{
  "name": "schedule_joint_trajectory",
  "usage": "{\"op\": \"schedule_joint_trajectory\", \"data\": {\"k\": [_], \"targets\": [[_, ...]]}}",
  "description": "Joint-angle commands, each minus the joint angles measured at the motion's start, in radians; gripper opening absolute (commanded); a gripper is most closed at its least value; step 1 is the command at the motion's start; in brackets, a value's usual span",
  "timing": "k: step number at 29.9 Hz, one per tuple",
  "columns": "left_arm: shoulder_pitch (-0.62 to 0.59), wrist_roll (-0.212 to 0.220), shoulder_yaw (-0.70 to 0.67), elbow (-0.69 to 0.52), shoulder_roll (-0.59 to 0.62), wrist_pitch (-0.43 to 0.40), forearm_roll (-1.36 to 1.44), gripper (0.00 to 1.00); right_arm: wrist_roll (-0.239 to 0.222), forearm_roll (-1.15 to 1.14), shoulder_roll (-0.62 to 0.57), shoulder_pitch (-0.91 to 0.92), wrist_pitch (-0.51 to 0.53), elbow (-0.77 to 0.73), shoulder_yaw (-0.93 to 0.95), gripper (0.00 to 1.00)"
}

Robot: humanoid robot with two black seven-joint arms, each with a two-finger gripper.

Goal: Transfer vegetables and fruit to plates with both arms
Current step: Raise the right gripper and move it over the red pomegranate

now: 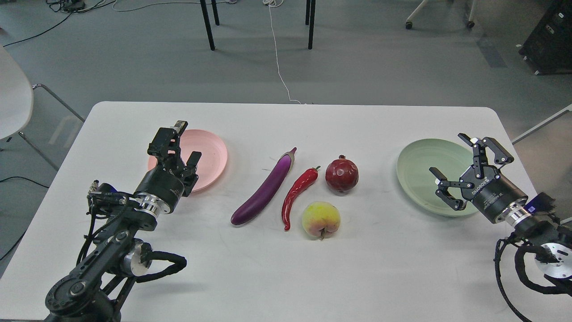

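Observation:
On the white table [286, 277], a purple eggplant [264, 188] lies diagonally at the middle. A red chili pepper [298, 195] lies just right of it. Further right sits a dark red pomegranate [342, 175], with a yellow-green peach-like fruit [321, 219] in front of it. The pink plate [211, 154] lies at the left and holds nothing; my left gripper [181, 145] hovers open over its near left rim. The green plate [424, 172] lies at the right, also bare; my right gripper [464, 167] stands wide open over its near right part.
Black table legs [208, 24] and a white cable [279, 67] are on the floor beyond the far edge. A white chair [13, 96] stands off the left side. Bare tabletop stretches along the front between my arms.

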Motion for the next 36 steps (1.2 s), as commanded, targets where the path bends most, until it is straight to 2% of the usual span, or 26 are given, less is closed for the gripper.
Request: {"op": "schedule_joint_trajectory", "data": {"k": [1,7,11,20,22,28,29,32,36], "targets": [[0.002,0.006,0.004,-0.01,0.0,0.001,0.006,0.98,0.0,0.0,-0.001,-0.001,0.0,0.002,0.002,0.98],[0.002,-0.001,0.004,-0.01,0.003,-0.004,-0.003,0.98,0.0,-0.014,-0.003,0.019,0.0,0.003,0.003,0.99],[0.001,-0.009,0.003,-0.013,0.013,-0.004,-0.005,0.98,0.0,-0.116,-0.03,0.12,0.0,0.022,0.003,0.99],[0.001,-0.011,0.003,-0.037,0.008,0.004,-0.005,0.98,0.0,-0.897,-0.07,0.419,0.0,0.062,-0.011,0.98],[0.001,-0.011,0.003,-0.037,0.011,0.005,-0.005,0.98,0.0,-1.032,-0.055,0.516,0.0,0.048,-0.087,0.98],[0.005,-0.02,0.003,-0.053,0.011,0.008,-0.005,0.98,0.0,-1.225,0.13,0.915,-0.002,-0.067,-0.568,0.99],[0.005,-0.02,0.003,-0.058,0.011,0.008,-0.005,0.98,0.0,-1.247,0.172,0.955,-0.03,-0.093,-0.63,0.99],[0.007,-0.02,0.003,-0.061,0.011,0.008,-0.003,0.98,0.0,-1.351,0.316,1.022,-0.126,-0.196,-0.785,0.98],[0.008,-0.021,-0.002,-0.061,0.014,0.01,-0.003,0.98,0.0,-1.44,0.453,1.03,-0.165,-0.309,-0.885,0.98]]}}
